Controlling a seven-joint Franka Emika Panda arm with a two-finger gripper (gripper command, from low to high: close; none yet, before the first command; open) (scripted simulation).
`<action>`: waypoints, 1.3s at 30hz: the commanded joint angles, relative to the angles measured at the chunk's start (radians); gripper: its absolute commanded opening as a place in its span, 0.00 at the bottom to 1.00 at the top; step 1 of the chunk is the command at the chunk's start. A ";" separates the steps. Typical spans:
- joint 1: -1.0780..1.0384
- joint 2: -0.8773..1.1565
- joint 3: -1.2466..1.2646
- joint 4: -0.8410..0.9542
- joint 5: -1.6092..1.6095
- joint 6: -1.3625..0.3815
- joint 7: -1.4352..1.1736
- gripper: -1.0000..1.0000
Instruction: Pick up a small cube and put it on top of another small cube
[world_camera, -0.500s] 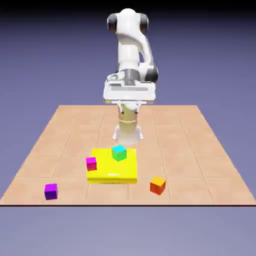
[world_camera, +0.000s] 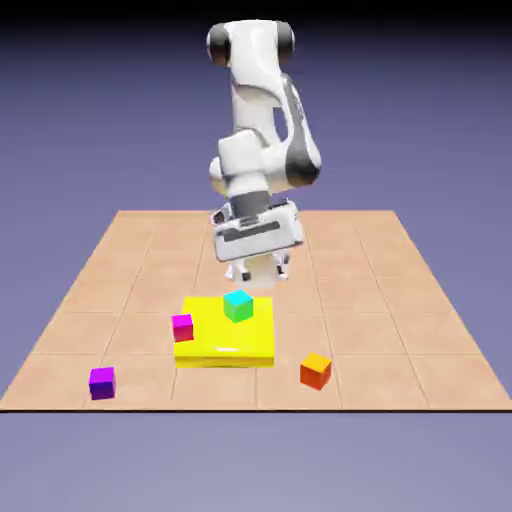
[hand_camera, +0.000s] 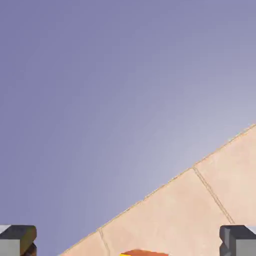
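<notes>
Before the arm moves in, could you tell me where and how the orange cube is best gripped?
Probably by two opposite upright sides of the orange cube, from above, jaws turned to match: it sits flat, angled to the table's edge, nothing beside it.

This place is a simulated robot scene, with tiled table (world_camera: 370, 290) before plain blue-violet backdrop (world_camera: 440, 120).
</notes>
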 joint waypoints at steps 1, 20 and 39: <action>0.012 0.018 -0.008 0.006 0.044 -0.011 0.013 0.50; 0.242 0.368 -0.168 0.110 0.870 -0.230 0.263 0.50; 0.353 0.744 -0.191 0.291 1.398 -0.386 0.287 0.00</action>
